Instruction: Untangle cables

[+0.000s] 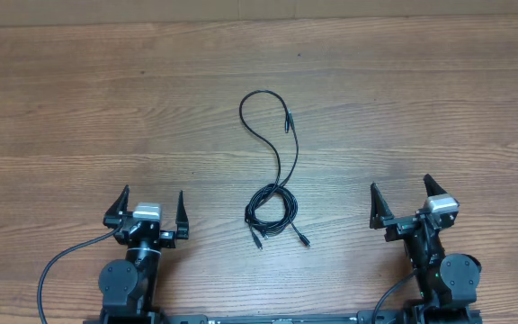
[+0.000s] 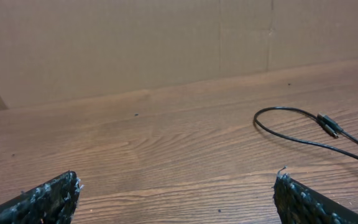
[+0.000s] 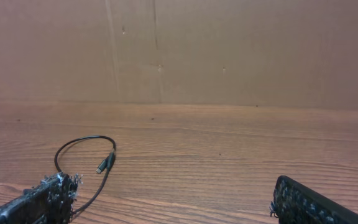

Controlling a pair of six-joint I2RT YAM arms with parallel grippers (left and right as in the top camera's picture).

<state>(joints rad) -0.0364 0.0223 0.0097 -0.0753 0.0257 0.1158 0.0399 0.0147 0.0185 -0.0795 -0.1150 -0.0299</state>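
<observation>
The black cables [image 1: 271,209] lie tangled in a small coil at the table's middle front, with two plug ends poking out toward the front. One strand runs up from the coil into a large loop [image 1: 261,112] ending in a plug. That loop also shows in the left wrist view [image 2: 291,127] and in the right wrist view [image 3: 82,152]. My left gripper [image 1: 151,209] is open and empty, well to the left of the coil. My right gripper [image 1: 403,202] is open and empty, well to the right of it.
The wooden table [image 1: 79,99] runs back to a brown cardboard wall [image 3: 229,50]. Thicker black wires [image 1: 61,261] trail from the grippers to the front edge.
</observation>
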